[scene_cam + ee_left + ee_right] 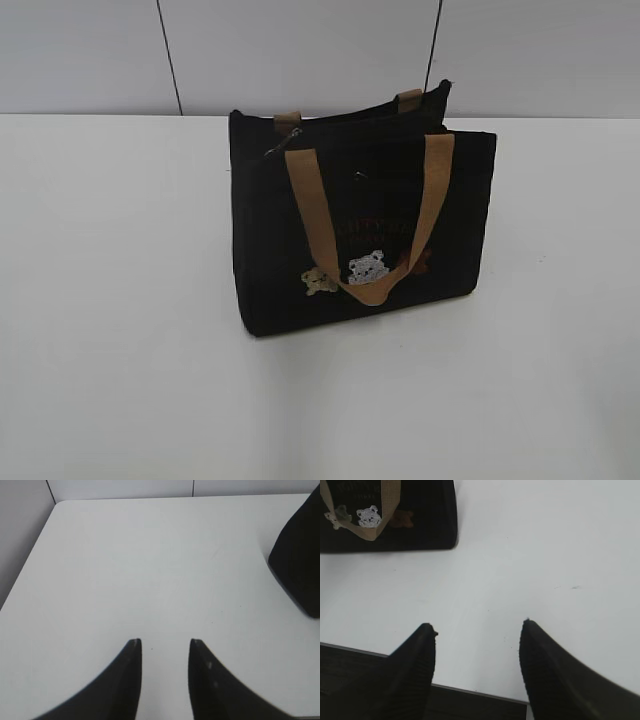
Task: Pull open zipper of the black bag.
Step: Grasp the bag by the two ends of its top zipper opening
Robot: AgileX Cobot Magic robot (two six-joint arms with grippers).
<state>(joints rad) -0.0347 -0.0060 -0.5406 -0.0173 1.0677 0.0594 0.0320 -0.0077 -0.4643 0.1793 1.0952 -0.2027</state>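
Left pincer [165,641]: seen at the bottom centre of the left wrist view, its two dark fingers [131,675] stand apart with a clear gap between the tips. Nothing lies between them; the pincer is open and empty, above bare white desk [150,565]. A dark corner of the black bag [300,560] enters at the right edge of that frame, well apart from the fingertips.

Right pincer [480,626]: seen at the bottom of the right wrist view, jaws spread wider than the left, nothing held. It is open and empty, positioned over the near edge of the desk, where a dark band shows at the lower left of the frame. The bag occupies the upper left corner of this view, well apart from the pincer, with a tan strap [370,530] looping down its front, a white bear patch [369,516] inside the loop and a brownish patch to its right.

Exterior view: neither pincer appears. The black bag stands upright on the white desk, slightly right of frame centre, in front of a pale panelled wall [300,50]. One tan strap hangs down the front face; the second shows only as short stubs at the rear top edge. The zipper [360,125] runs along the top edge as a thin dark line; a small silvery pull tab [293,134] sits at its left end, near the strap's upper left attachment. Faint reddish lettering [375,228] shows on the front but is not legible.
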